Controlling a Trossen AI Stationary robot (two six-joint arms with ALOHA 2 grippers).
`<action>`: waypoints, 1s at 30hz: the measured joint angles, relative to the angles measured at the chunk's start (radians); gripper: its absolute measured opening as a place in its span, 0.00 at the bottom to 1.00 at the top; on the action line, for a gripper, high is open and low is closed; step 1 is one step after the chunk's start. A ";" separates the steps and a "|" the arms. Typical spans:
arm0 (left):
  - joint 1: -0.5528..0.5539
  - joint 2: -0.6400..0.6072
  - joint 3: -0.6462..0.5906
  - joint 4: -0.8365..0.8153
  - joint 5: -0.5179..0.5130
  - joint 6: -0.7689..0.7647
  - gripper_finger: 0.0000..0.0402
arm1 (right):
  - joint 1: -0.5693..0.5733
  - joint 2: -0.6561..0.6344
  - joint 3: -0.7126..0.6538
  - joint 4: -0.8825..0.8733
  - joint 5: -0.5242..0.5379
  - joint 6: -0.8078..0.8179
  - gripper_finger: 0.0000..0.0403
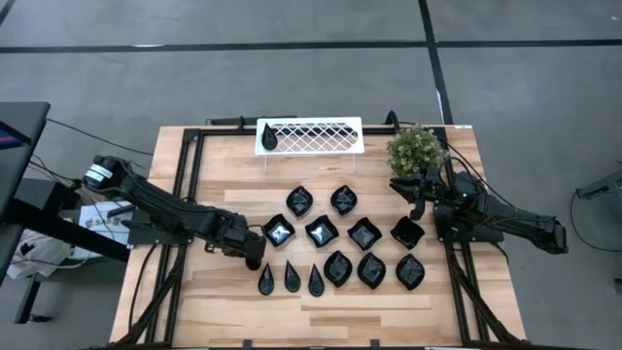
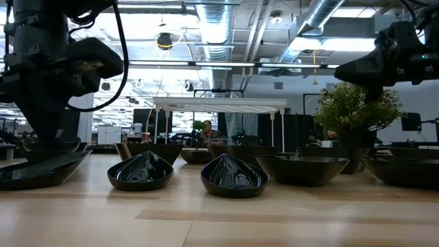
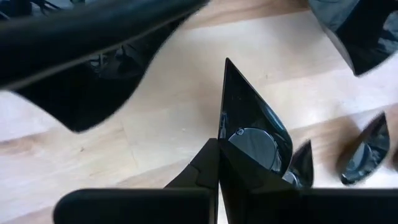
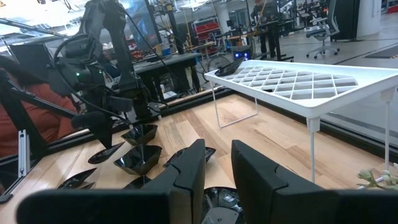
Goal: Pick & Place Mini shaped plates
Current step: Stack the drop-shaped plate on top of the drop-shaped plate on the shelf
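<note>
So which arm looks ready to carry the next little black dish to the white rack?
The left gripper: its fingers are shut on a teardrop plate. The right gripper hovers near the potted plant, holding nothing.

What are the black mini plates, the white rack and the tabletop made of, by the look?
Mini plates: glossy black, likely glazed ceramic or hard plastic; they mirror the ceiling lights. White rack: matte white lattice on thin legs, probably coated wire or moulded plastic. Tabletop: light wood, visible grain and plank seams, satin finish.
</note>
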 joint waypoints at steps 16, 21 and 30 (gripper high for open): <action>0.000 -0.076 0.000 -0.018 0.025 -0.002 0.01 | 0.000 0.000 0.000 0.000 0.000 0.000 0.18; 0.002 -0.095 0.000 0.015 0.025 0.057 0.01 | 0.000 0.000 0.000 0.000 0.000 0.000 0.18; 0.051 -0.113 0.001 0.082 0.026 0.272 0.01 | 0.000 0.000 0.000 0.001 0.000 0.000 0.18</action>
